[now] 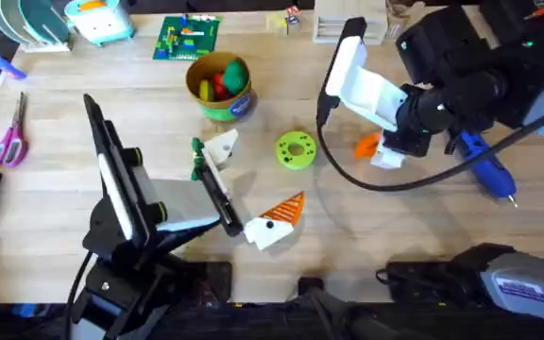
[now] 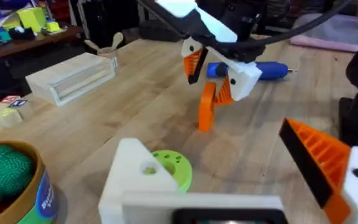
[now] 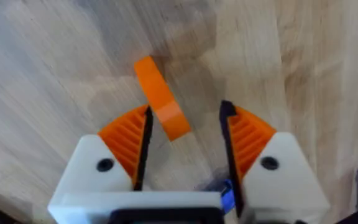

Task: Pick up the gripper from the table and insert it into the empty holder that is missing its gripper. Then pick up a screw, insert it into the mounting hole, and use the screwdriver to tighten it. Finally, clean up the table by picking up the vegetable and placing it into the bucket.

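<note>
Stage: your first pick, nothing done | right gripper point(image 3: 185, 134): fingers spread around the orange gripper point(image 3: 160, 98), tilted on the table point(image 1: 55, 203) | holder point(image 1: 221, 148): empty | left gripper point(image 1: 253, 194): spread, idle | screwdriver point(image 1: 484, 168): untouched | bucket point(image 1: 221, 87): far side.

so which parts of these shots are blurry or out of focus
Overhead: the right arm rises close to the camera, dark and soft-edged, while the table stays crisp. Left wrist: the near white holder is blurred; the blue screwdriver farther off is clearer. Right wrist: wood grain is smeared, and the orange gripper piece has soft edges.
</note>
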